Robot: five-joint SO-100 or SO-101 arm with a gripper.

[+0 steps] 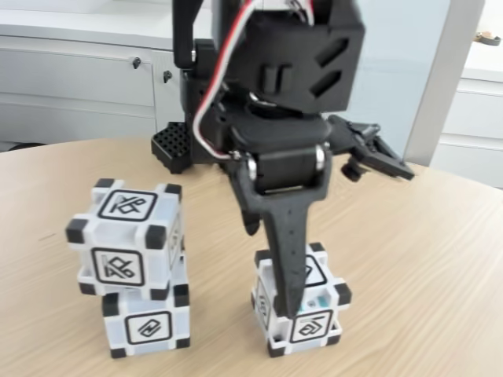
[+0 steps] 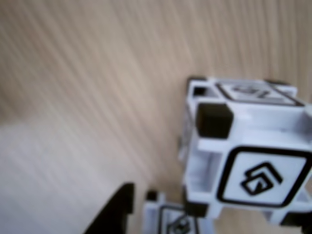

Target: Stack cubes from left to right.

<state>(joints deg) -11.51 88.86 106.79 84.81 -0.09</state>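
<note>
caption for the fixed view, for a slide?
Gripper lowered onto the single cube on the wooden table; two cubes already stacked at left, top one skewed.

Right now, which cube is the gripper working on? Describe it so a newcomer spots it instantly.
In the fixed view, find the black arm over the wooden table. Below it the gripper reaches down onto a lone cube. Unlike the stack to its left, it stands alone.

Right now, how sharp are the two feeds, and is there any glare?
Fixed view: mostly sharp, even soft light, no glare on the single cube under the gripper. Wrist view: motion-blurred and soft; stacked cubes' symbols still readable, table grain smeared.
</note>
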